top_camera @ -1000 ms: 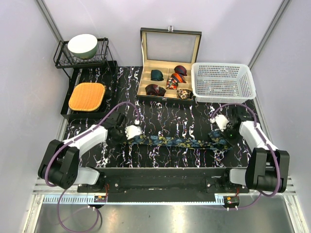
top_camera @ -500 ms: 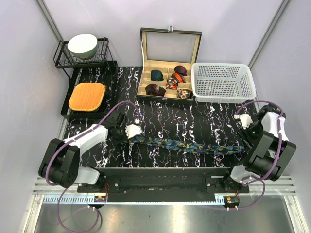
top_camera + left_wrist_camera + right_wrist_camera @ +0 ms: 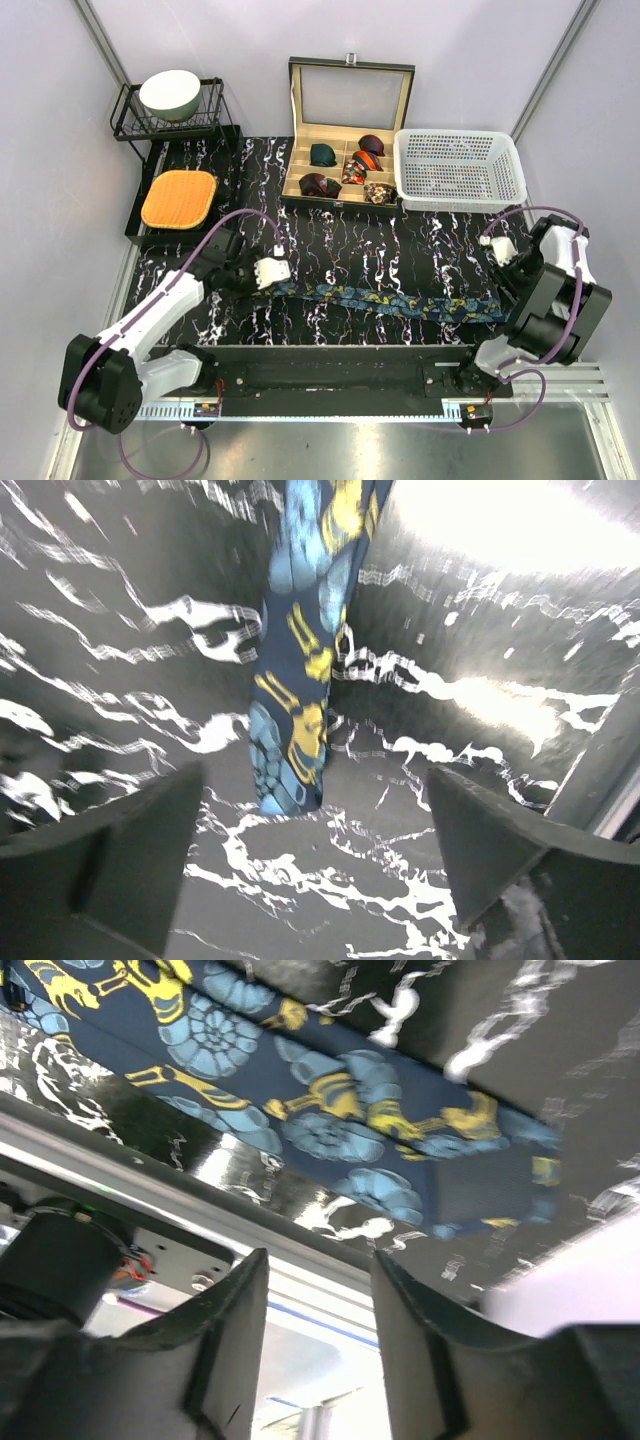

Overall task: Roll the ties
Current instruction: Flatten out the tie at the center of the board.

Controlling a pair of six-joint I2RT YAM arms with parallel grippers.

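Navy tie (image 3: 390, 300) flat across table (image 3: 350, 245), unobstructed; box (image 3: 350, 96) of coiled ties (image 3: 322, 154), basket (image 3: 460, 170) well behind. Wrist views alone show: left gripper (image 3: 315, 780) wide open astride narrow tip; right gripper (image 3: 318, 1260) parted, empty.

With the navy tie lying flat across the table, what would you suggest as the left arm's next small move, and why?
Probably lower the left gripper and close its fingers on the narrow tip of the tie: it lies flat on the table between the open fingers, ungripped, where rolling could start.
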